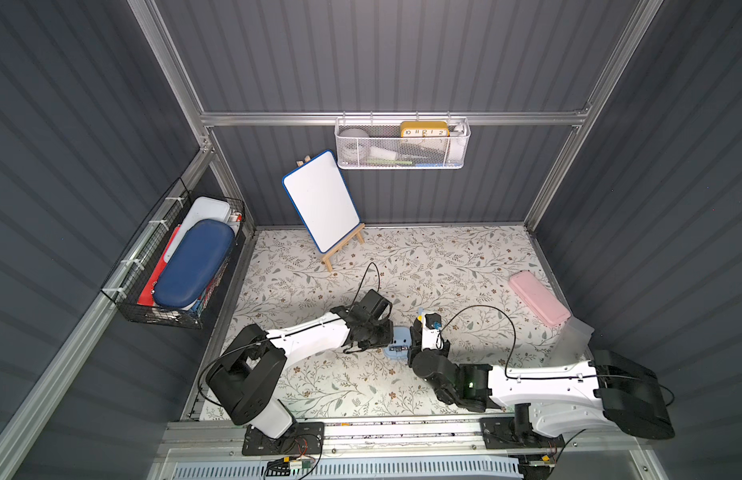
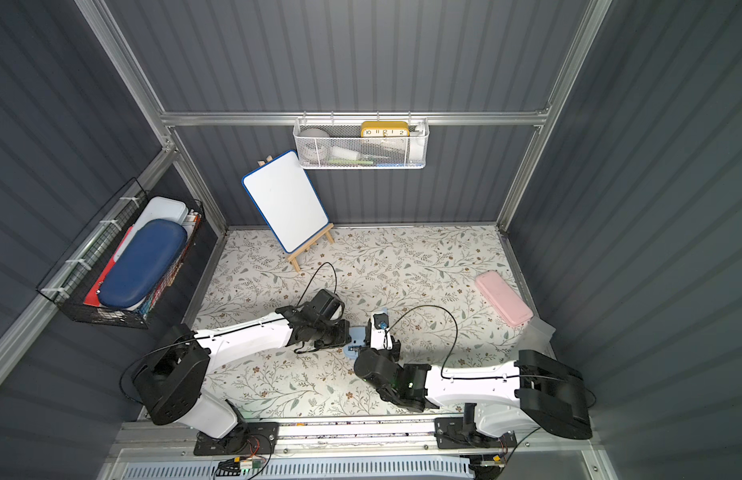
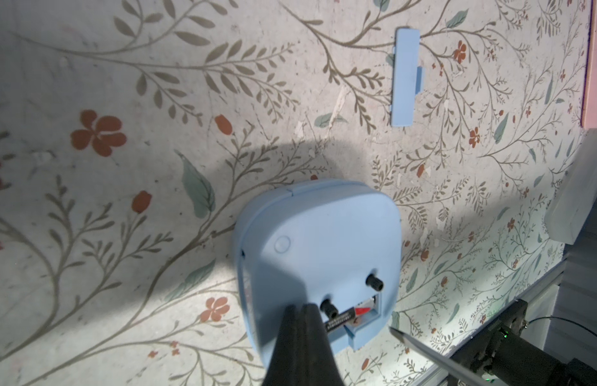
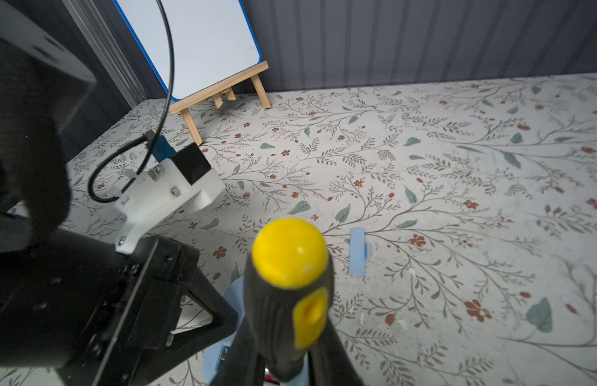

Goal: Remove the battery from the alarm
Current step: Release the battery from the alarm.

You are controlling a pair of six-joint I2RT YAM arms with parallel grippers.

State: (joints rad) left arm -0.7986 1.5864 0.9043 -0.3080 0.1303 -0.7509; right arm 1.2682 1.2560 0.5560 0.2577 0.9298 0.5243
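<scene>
The battery (image 3: 344, 317) is seen just past the pressed-together left gripper (image 3: 302, 312), stretched away from it toward the screwdriver (image 3: 424, 349) pinched by the right gripper (image 4: 287, 364).

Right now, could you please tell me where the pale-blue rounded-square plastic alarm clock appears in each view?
Top view: alarm at centre, nearer than the white easel board.
Top view: alarm, same place.
Left wrist: alarm, back up, just past the left gripper.
Right wrist: alarm, behind the black-and-yellow screwdriver.
Landmark: loose pale-blue cover, in both wrist views.
</scene>
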